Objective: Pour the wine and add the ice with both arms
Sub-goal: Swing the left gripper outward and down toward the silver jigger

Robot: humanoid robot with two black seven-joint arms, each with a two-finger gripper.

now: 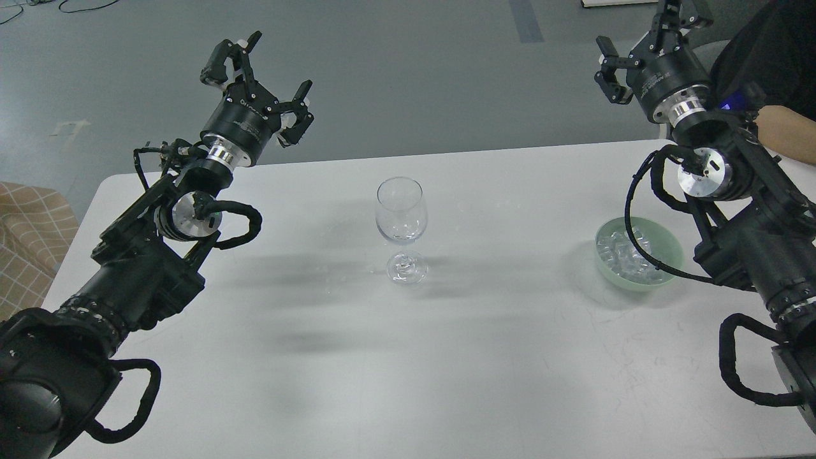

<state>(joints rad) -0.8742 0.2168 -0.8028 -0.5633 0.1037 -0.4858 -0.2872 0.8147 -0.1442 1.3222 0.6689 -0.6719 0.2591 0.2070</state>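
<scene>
A clear stemmed glass (400, 228) stands upright near the middle of the white table (446, 357), with nothing to be seen in its bowl. A pale green bowl (668, 251) at the right holds a heap of clear ice cubes (625, 254). My left gripper (258, 76) is open and empty, raised past the table's far left edge, well left of the glass. My right gripper (647, 44) is open and empty, raised beyond the far right edge, above and behind the bowl. No stream of wine shows.
A person's bare forearm (787, 132) rests at the table's far right edge, behind my right arm. A checked tan seat (29, 245) stands left of the table. Grey floor lies beyond the far edge.
</scene>
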